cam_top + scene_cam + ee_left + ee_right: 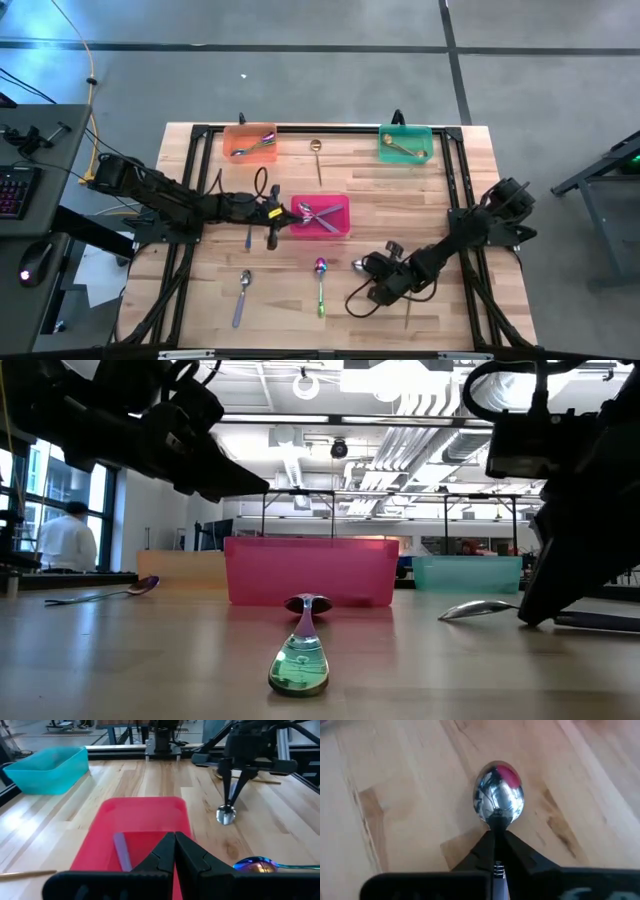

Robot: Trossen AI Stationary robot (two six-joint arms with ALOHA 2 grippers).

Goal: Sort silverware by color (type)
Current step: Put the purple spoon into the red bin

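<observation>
The wooden table (420, 215) holds three bins: an orange bin (250, 141) and a green bin (405, 143) at the far edge, and a pink bin (320, 216) in the middle.

The right gripper (495, 840) is down low at the near right part of the table. Its fingers are clenched on the neck of a shiny silver spoon (498, 795). The bowl of the spoon sticks out in front of the fingers. The spoon looks like it lies on the wood or just above it.

The left gripper (175, 845) hangs over the left end of the pink bin, shut tight and holding nothing.

The job now is to lift the silver spoon and take it to the right bin. The pink bin already has silver-looking spoons in it, so that seems the best place. The grip is thin, right at the neck, so the spoon could twist or slip. Lift straight up and slowly. Keep clear of the left arm, which is near that bin. Let go low inside the bin so the spoon does not bounce out.

A purple-green spoon (321, 284), a lilac-handled spoon (242, 295) and a gold spoon (317, 156) wait on the table.
</observation>
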